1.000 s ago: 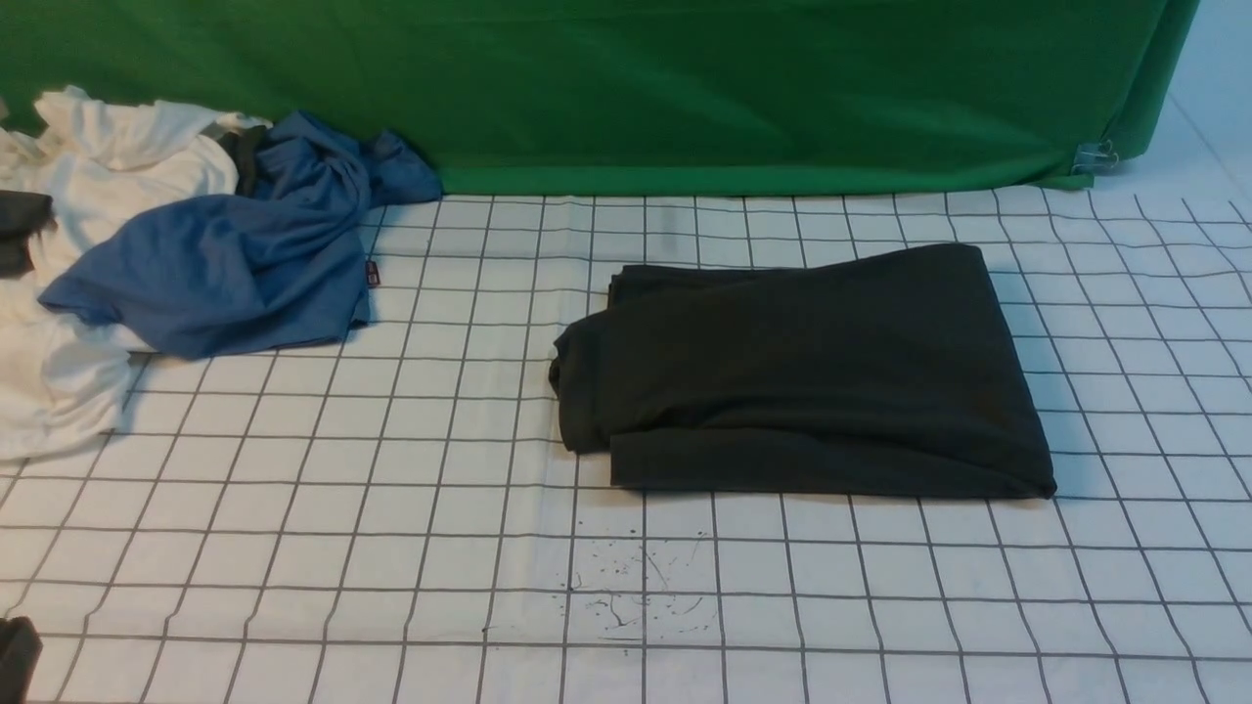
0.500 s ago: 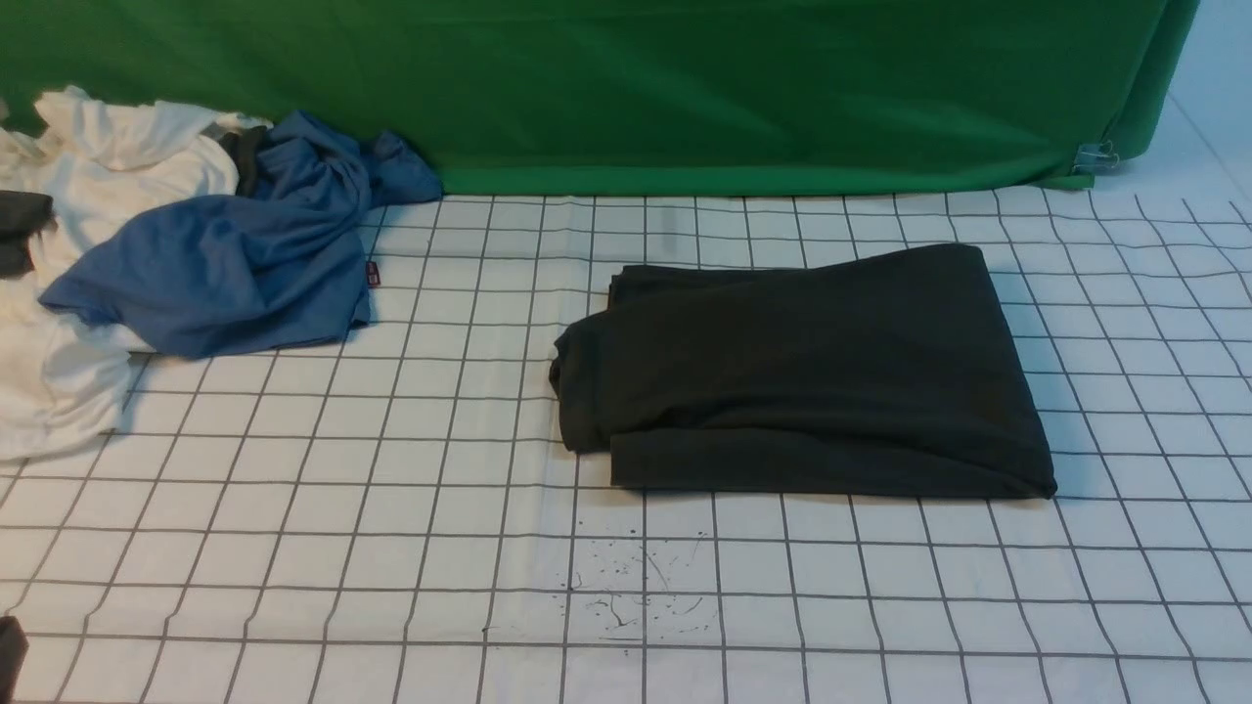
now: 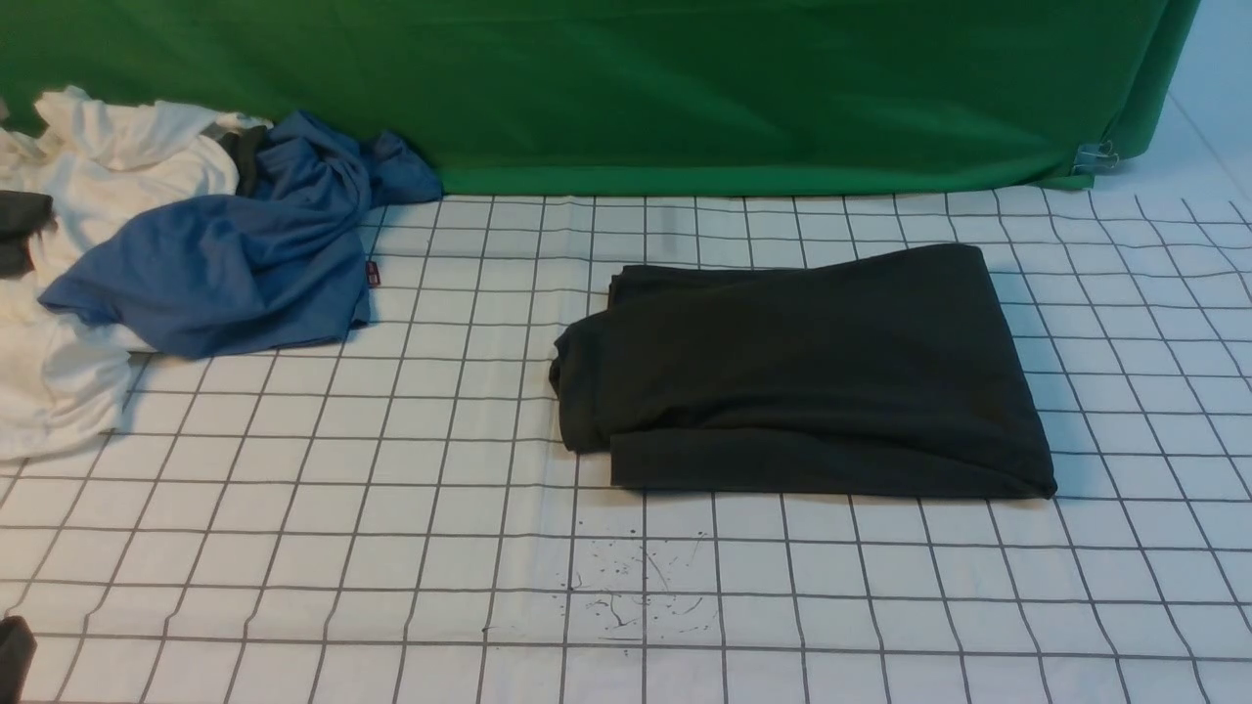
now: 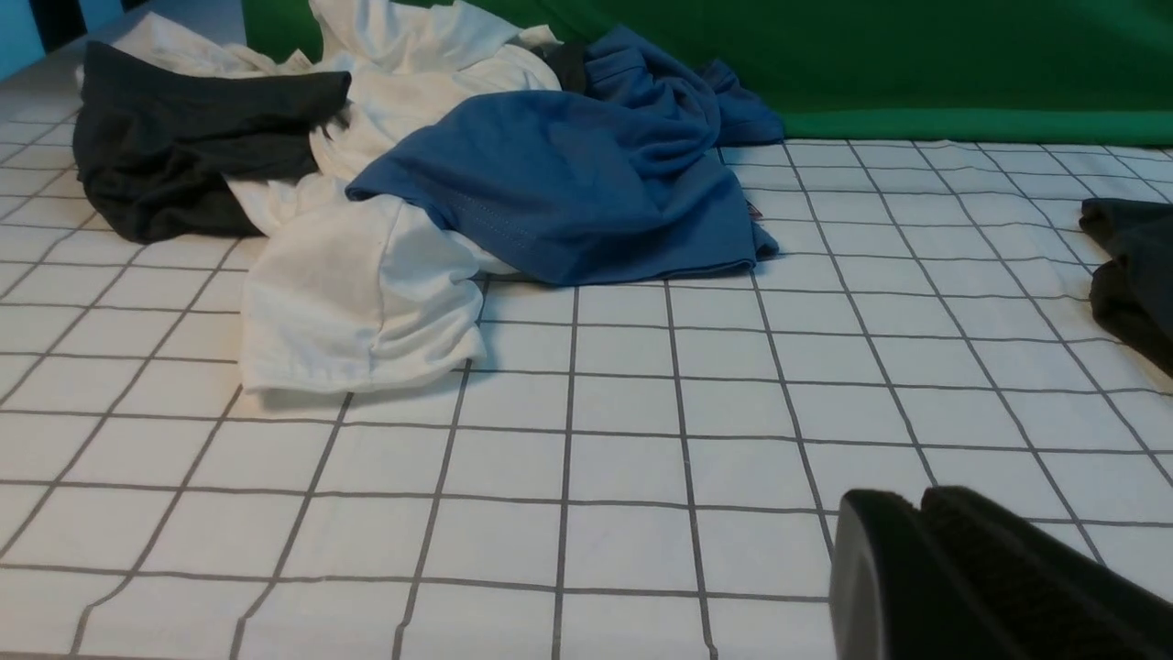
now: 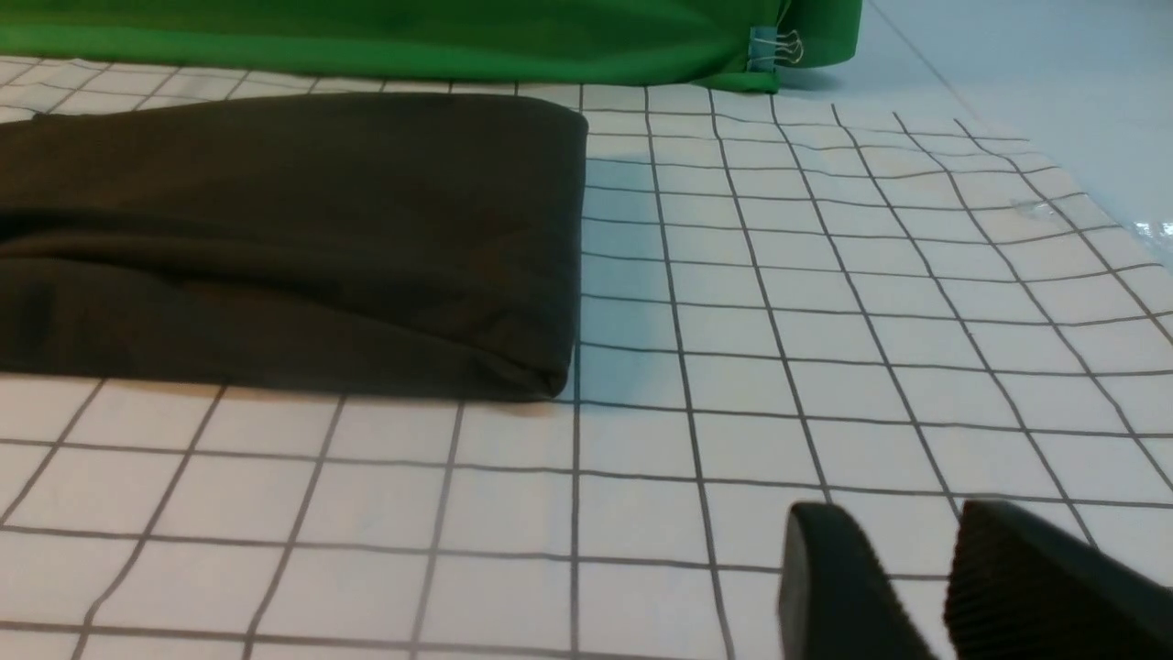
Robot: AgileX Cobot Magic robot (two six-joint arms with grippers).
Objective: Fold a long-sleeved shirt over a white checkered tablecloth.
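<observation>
The long-sleeved shirt lies folded into a dark rectangle on the white checkered tablecloth, right of centre. In the left wrist view my left gripper is shut with nothing in it, low over bare cloth, and the shirt's edge shows far off at the side. Only a dark sliver of that gripper shows in the front view's bottom-left corner. My right gripper stands open and empty over the cloth, short of the shirt's near corner. It is outside the front view.
A heap of a blue shirt, a white garment and a dark garment lies at the far left. A green cloth hangs along the back, clipped at its right end. Ink specks mark the near cloth.
The sliver of the left gripper in the bottom-left corner has shifted slightly. The folded shirt and the heap have not moved.
</observation>
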